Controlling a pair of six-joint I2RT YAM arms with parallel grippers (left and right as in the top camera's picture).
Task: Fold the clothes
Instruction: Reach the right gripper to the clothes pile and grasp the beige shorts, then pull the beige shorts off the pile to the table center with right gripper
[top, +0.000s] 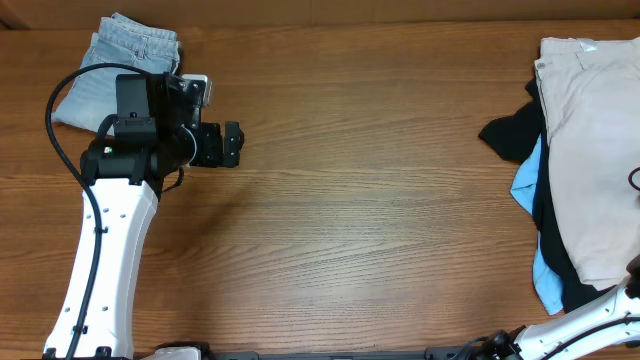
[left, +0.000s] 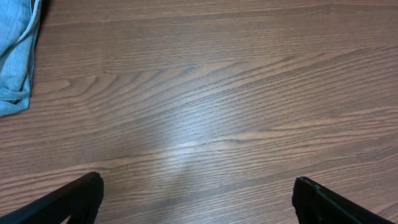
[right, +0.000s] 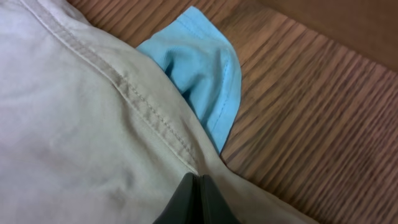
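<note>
Right gripper (right: 196, 198) is closed tight, fingertips pressed together right at the stitched edge of the beige shorts (right: 74, 124); can't tell if any cloth is actually pinched between them. Light-blue garment (right: 205, 68) pokes out from under the shorts just beside that edge, bare table (right: 311, 112) past it. Overhead, the shorts lie on top of the pile at the far right side of the table, running off the right edge of view. Black garment (top: 512, 135) sticks out to the left from under them, and the light-blue one shows along the pile's left side below that. Right arm (top: 575, 318) comes in from the bottom right corner; its gripper isn't clear from above. Left gripper (left: 199, 199) is spread wide, holding nothing, fingers well apart over bare wood on the left side of the table. Folded pale denim piece (top: 120, 55) sits in the top left corner, near the left gripper, apart from its fingers.
</note>
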